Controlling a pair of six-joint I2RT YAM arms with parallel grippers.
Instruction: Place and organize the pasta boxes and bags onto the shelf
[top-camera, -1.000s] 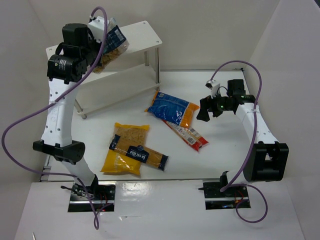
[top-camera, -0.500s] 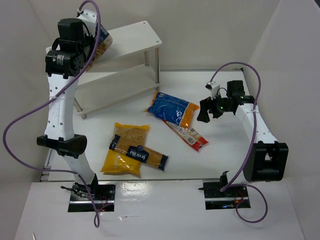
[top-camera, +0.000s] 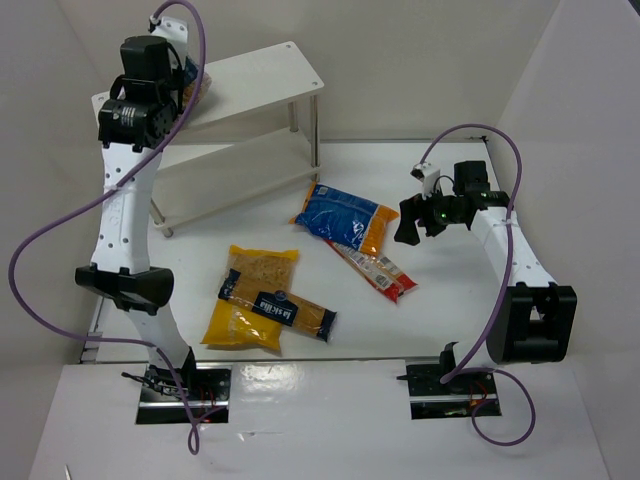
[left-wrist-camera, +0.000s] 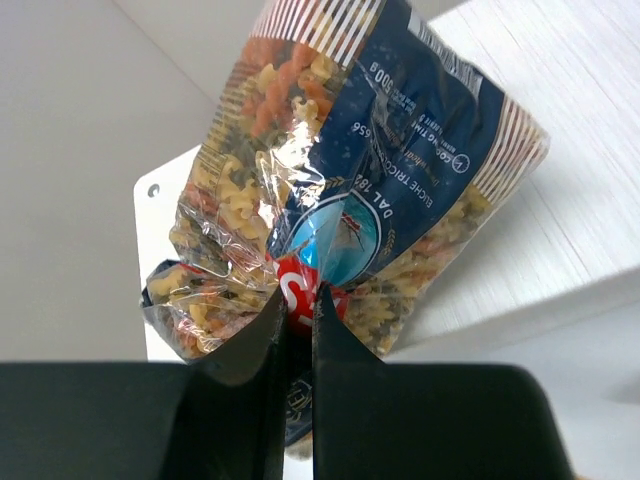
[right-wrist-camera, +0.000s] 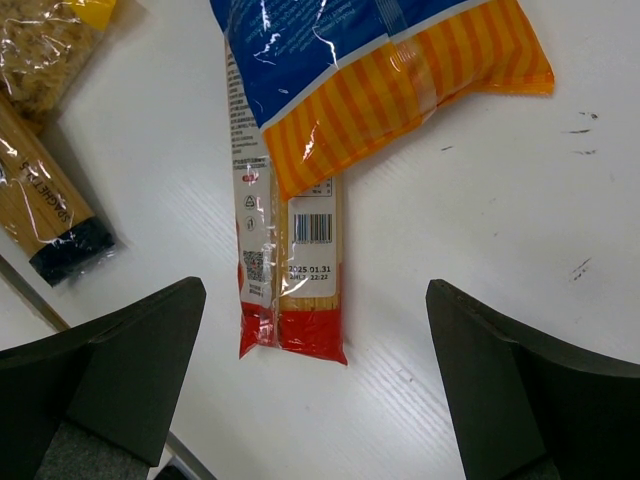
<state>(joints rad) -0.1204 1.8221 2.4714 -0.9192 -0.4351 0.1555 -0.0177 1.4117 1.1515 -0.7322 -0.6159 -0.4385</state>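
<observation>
My left gripper (left-wrist-camera: 298, 300) is shut on the lower edge of a clear bag of tricolour pasta with a navy label (left-wrist-camera: 370, 190). It holds that bag over the left end of the white shelf's top board (left-wrist-camera: 560, 230). In the top view the raised left arm hides most of this bag (top-camera: 196, 90). On the table lie a blue bag with an orange end (top-camera: 345, 218), a narrow red packet (top-camera: 375, 268), a yellow-orange bag (top-camera: 250, 295) and a long clear packet with a navy label (top-camera: 285, 310). My right gripper (right-wrist-camera: 315, 300) hangs open above the red packet's end (right-wrist-camera: 300, 270), touching nothing.
The shelf (top-camera: 262, 72) stands at the back left on thin metal legs, with a bare lower board (top-camera: 230, 180). White walls close in the table at the back and on both sides. The blue bag (right-wrist-camera: 330, 40) overlaps the red packet's far end.
The left arm has swung the held bag leftward and back along the shelf's top board to its left end. The right arm and the packets on the table have not moved.
</observation>
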